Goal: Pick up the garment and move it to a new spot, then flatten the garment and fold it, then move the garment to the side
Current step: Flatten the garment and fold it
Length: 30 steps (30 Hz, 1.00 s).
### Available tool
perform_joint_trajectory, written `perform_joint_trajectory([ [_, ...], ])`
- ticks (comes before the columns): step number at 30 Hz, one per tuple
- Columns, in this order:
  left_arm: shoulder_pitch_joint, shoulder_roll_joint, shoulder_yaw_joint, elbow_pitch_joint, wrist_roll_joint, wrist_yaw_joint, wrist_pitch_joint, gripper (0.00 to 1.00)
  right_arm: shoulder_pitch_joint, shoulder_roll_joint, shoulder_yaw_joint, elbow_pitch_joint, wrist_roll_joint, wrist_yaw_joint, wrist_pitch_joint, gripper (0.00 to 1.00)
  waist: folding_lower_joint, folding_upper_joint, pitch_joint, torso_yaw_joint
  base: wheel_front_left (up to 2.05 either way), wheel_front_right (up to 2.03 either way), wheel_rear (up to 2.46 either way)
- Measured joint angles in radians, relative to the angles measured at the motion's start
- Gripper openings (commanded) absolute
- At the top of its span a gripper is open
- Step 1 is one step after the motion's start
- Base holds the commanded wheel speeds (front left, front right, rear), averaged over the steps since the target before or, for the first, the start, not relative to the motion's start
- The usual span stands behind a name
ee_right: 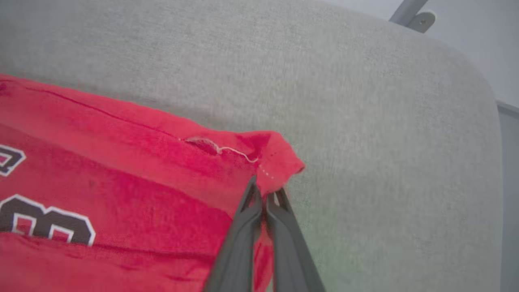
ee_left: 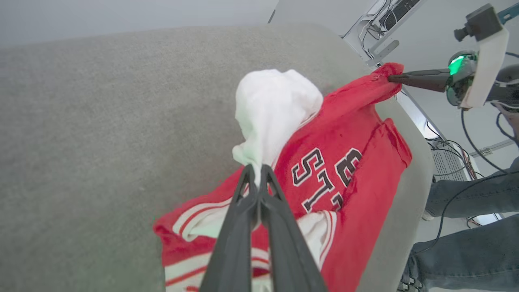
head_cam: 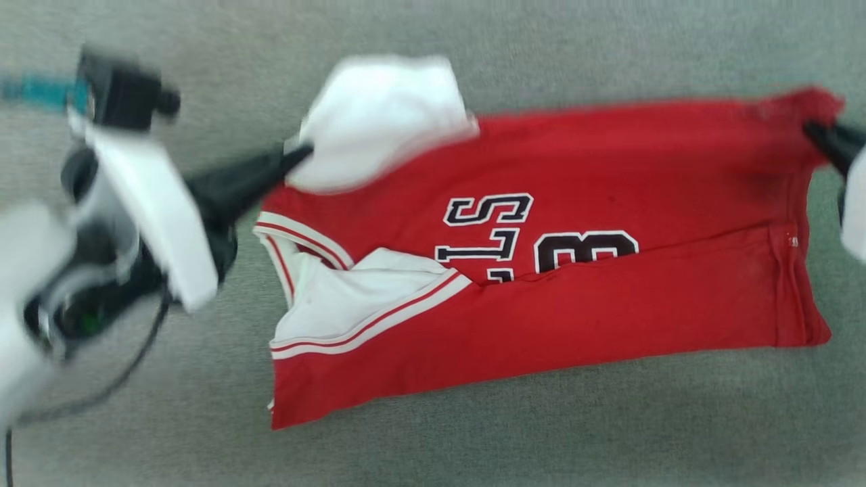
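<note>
The garment (head_cam: 609, 304), a red jersey with white sleeves and black white-edged lettering, lies partly folded on the grey table, collar toward the left of the head view. My left gripper (head_cam: 301, 154) is shut on its white sleeve (head_cam: 382, 115), which bunches up above the cloth; the left wrist view shows the same sleeve (ee_left: 275, 109) pinched between the dark fingers (ee_left: 279, 227) of that gripper (ee_left: 256, 170). At the far right my right gripper (head_cam: 812, 128) is shut on the garment's red hem corner (ee_right: 279, 162), lifted a little; the right wrist view shows its tips (ee_right: 265, 192) closed on that cloth.
The grey felt table (head_cam: 473, 446) spreads all around the garment, with open room in front and behind. In the left wrist view the table's edge (ee_left: 409, 227) curves at the right, and beyond it are a person's jeans-clad legs (ee_left: 470, 243) and cables.
</note>
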Motion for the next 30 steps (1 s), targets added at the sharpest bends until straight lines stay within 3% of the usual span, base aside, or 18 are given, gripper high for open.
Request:
perform_joint_trajectory([
  [6,0.191,0.097,-0.036,-0.129,0.013,0.0,-0.183,0.0,0.231,0.021,-0.143,-0.124,0.008,0.0,0.016,0.0,0.0,0.0,-0.043,0.025,0.0,0.0,0.0],
  [11,0.342,0.128,-0.074,-0.171,0.018,0.0,-0.318,0.0,0.406,0.058,-0.217,-0.202,0.007,0.0,0.001,0.0,0.0,0.0,-0.041,0.038,0.0,0.0,0.0],
  [15,0.404,0.085,-0.107,-0.152,0.025,0.001,-0.355,0.0,0.471,0.09,-0.239,-0.223,-0.001,0.0,-0.018,0.0,0.0,0.0,-0.025,0.045,0.0,0.0,0.0],
  [19,0.407,0.005,-0.117,-0.088,0.017,0.001,-0.355,0.0,0.469,0.114,-0.235,-0.191,-0.01,0.0,-0.041,0.0,0.0,0.0,-0.011,0.053,0.0,0.0,0.0],
  [23,0.4,-0.038,-0.121,-0.021,0.01,0.0,-0.35,0.0,0.441,0.124,-0.212,-0.148,-0.012,0.0,-0.063,0.0,0.0,0.0,-0.002,0.054,0.0,0.0,0.0],
  [24,0.397,-0.049,-0.123,-0.014,0.006,0.0,-0.351,0.02,0.434,0.124,-0.207,-0.141,-0.013,0.0,-0.068,0.17,0.0,0.0,-0.001,0.054,0.0,0.0,0.0],
  [25,0.393,-0.054,-0.124,-0.01,0.005,0.0,-0.351,0.08,0.428,0.125,-0.203,-0.133,-0.013,0.0,-0.073,0.39,0.0,0.0,-0.001,0.053,0.0,0.0,0.0],
  [26,0.39,-0.058,-0.124,-0.007,0.006,0.0,-0.352,0.29,0.424,0.126,-0.199,-0.128,-0.012,0.0,-0.077,1.0,0.0,0.0,-0.001,0.053,0.0,0.0,0.0],
  [27,0.389,-0.062,-0.122,-0.005,0.006,0.0,-0.362,0.48,0.423,0.13,-0.199,-0.125,-0.008,0.0,-0.081,1.0,0.0,0.0,-0.002,0.053,0.0,0.0,0.0],
  [28,0.389,-0.067,-0.117,0.0,0.005,0.0,-0.371,0.88,0.424,0.136,-0.206,-0.121,-0.002,0.0,-0.085,1.0,0.0,0.0,-0.004,0.053,0.0,0.0,0.0],
  [29,0.389,-0.07,-0.114,0.004,0.007,0.0,-0.378,1.0,0.425,0.139,-0.209,-0.121,0.002,0.0,-0.085,1.0,0.0,-0.0001,-0.007,0.054,0.0,0.0,0.0],
  [30,0.391,-0.073,-0.108,0.008,0.014,0.0,-0.388,1.0,0.427,0.139,-0.214,-0.121,0.005,0.001,-0.083,1.0,0.0,0.0,-0.011,0.056,0.0,0.0,0.0],
])
